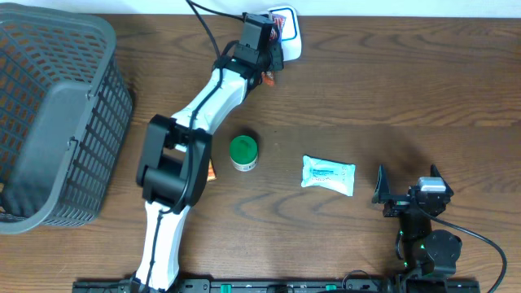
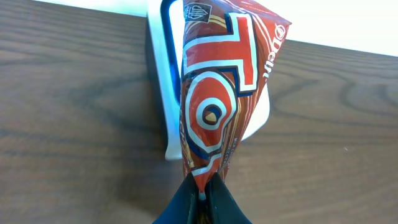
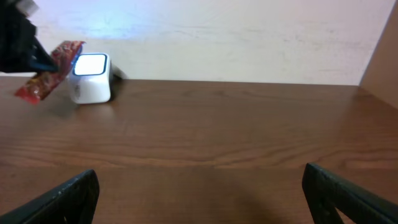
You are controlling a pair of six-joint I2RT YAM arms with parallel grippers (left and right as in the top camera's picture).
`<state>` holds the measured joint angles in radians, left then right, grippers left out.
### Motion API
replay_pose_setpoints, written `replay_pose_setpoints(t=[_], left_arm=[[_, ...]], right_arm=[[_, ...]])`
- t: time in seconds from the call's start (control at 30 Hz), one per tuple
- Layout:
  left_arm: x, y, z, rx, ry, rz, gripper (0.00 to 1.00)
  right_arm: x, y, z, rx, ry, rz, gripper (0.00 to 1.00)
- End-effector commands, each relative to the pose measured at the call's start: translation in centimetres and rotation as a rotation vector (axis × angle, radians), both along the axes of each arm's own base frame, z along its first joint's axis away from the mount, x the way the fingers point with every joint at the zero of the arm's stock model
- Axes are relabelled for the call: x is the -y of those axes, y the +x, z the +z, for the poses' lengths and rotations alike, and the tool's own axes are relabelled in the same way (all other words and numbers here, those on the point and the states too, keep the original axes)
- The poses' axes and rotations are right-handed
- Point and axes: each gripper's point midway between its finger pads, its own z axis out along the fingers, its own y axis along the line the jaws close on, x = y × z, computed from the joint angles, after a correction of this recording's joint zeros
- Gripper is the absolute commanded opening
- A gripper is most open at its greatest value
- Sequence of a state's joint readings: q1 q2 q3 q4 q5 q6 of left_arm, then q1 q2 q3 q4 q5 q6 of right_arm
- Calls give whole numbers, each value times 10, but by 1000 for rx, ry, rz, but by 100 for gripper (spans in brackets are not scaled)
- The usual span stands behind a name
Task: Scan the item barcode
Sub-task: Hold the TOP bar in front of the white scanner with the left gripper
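Observation:
A red snack packet (image 2: 219, 87) hangs in front of the white barcode scanner (image 2: 163, 93) at the back of the table. My left gripper (image 2: 202, 194) is shut on the packet's middle. Overhead, the left gripper (image 1: 274, 52) holds the packet (image 1: 278, 22) right against the scanner (image 1: 291, 41). In the right wrist view the packet (image 3: 48, 76) sits tilted just left of the scanner's lit face (image 3: 91, 67). My right gripper (image 3: 199, 199) is open over bare wood, and overhead it (image 1: 411, 194) rests near the front right edge.
A green-lidded jar (image 1: 243, 152) and a white pouch (image 1: 328, 175) lie mid-table. A small orange item (image 1: 212, 169) peeks out beside the left arm. A grey mesh basket (image 1: 57, 122) fills the left side.

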<state>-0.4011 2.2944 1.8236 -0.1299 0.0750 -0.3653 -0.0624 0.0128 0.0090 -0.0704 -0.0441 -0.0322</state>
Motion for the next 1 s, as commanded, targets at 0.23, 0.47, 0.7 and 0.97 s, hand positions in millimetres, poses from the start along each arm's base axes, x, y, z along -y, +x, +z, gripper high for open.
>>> replay_pose_setpoints(t=[0.23, 0.47, 0.7, 0.97], left_arm=[[18, 20, 2, 50, -11, -12, 7], [21, 26, 11, 87, -44, -1, 7], [23, 33, 13, 118, -63, 5, 7], [22, 34, 11, 110, -91, 33, 7]], right_arm=[[4, 0, -2, -3, 16, -19, 99], [4, 0, -2, -3, 16, -20, 99], [4, 0, -2, -3, 16, -20, 99], [4, 0, -2, -3, 16, -19, 99]])
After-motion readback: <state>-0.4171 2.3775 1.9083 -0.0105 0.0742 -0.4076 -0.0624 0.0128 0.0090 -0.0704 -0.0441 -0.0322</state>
